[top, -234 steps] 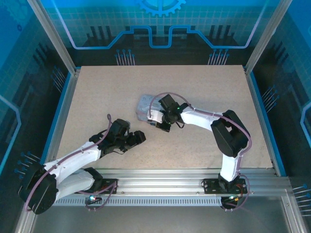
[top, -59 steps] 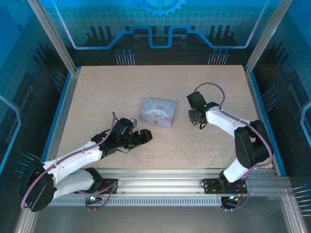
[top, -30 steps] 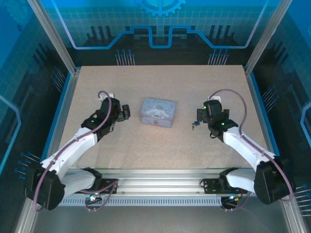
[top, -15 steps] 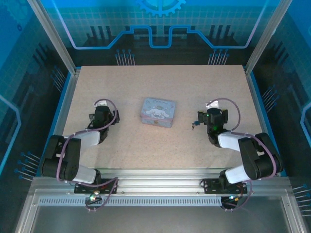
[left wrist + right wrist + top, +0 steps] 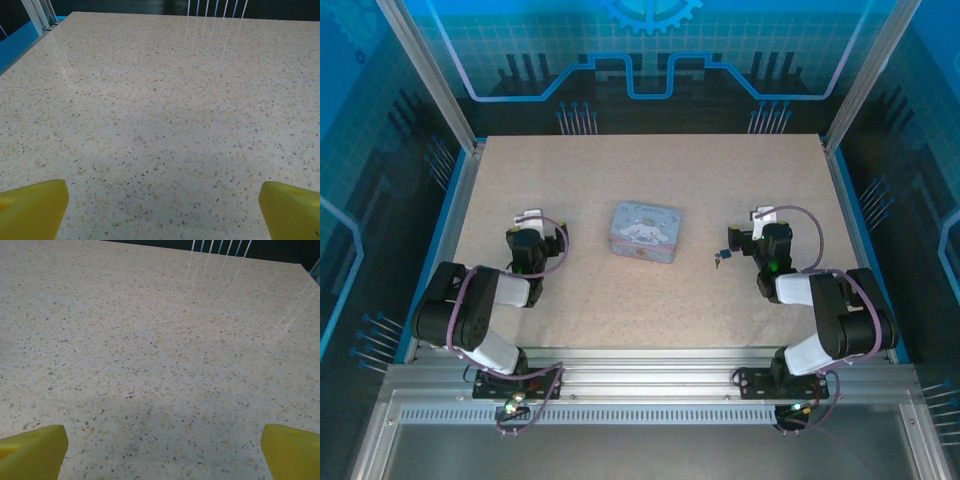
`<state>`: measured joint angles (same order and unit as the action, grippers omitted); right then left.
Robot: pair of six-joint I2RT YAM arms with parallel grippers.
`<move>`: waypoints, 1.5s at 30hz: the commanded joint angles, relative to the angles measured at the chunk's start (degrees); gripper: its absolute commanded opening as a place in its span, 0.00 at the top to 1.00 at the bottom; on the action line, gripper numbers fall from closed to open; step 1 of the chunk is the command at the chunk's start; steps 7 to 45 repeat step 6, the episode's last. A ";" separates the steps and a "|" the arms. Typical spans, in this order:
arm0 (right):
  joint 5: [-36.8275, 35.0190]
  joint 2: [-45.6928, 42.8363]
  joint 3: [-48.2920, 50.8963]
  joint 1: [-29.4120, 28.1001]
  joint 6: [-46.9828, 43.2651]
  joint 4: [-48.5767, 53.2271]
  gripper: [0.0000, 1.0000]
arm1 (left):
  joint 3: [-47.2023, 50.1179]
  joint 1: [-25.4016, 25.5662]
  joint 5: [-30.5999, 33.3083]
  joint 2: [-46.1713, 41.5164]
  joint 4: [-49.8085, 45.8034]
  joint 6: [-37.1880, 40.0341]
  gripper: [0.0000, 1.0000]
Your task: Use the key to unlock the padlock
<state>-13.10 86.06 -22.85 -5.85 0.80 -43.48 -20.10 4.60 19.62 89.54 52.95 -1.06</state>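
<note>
both jaws gaped empty, left gripper [image 5: 161,209] left of the tin [image 5: 645,232], right gripper [image 5: 163,451] right of it, so the key [image 5: 720,257] just right of the tin looked to want a slow, square pinch.

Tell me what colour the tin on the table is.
The tin is pale blue with a white figure, clearest in the top external view.

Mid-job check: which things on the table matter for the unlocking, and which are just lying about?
Job: tiny key with a dark blue tag, right of the tin; small brassy padlock, on the tin's front.
Also for the job: pale blue rectangular tin with a white cartoon figure, carrying the padlock.
Lying about: nothing.
</note>
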 commanded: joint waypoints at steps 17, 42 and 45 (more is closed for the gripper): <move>7.46 0.25 -1.87 1.84 -0.90 0.11 0.00 | -0.82 -0.65 -1.26 -0.24 2.60 0.86 0.01; 7.46 0.25 -1.87 1.84 -0.90 0.11 0.00 | -0.82 -0.65 -1.26 -0.24 2.60 0.86 0.01; 7.46 0.25 -1.87 1.84 -0.90 0.11 0.00 | -0.82 -0.65 -1.26 -0.24 2.60 0.86 0.01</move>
